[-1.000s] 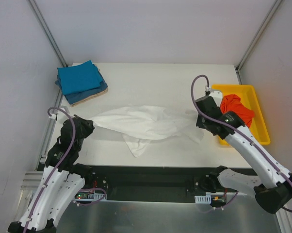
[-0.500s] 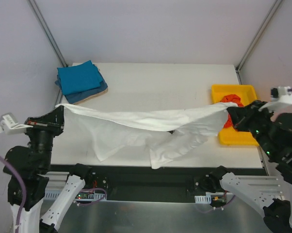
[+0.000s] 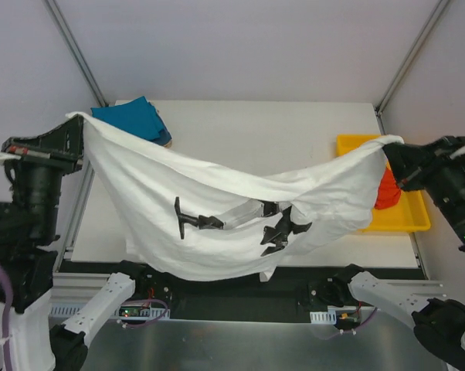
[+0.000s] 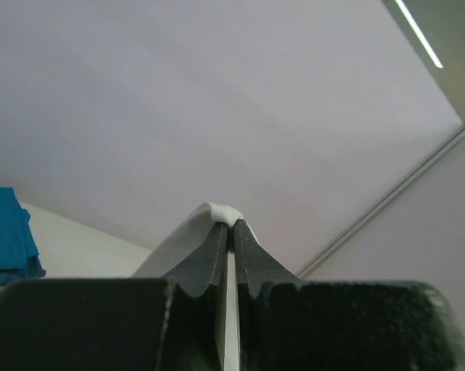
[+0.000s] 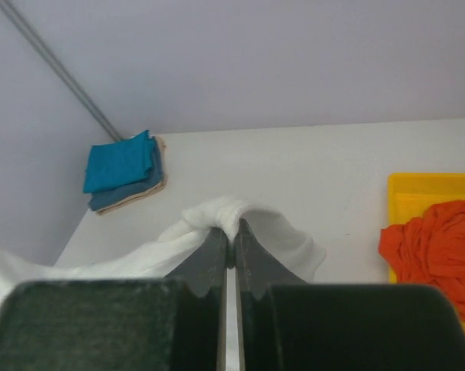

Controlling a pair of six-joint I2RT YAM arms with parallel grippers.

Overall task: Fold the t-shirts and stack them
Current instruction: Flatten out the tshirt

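White t-shirt (image 3: 217, 209): had risen higher, black print now showing; hung stretched from nine to three o'clock. Left gripper (image 4: 231, 232), right gripper (image 5: 231, 233): each clenched on an edge, possibly the hem. Step: spreading; next, lay flat.

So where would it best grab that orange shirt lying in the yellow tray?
Probably a raised fold on top of the orange shirt, coming straight down from above. It lies crumpled in a heap inside the yellow tray, whose walls block a sideways approach.
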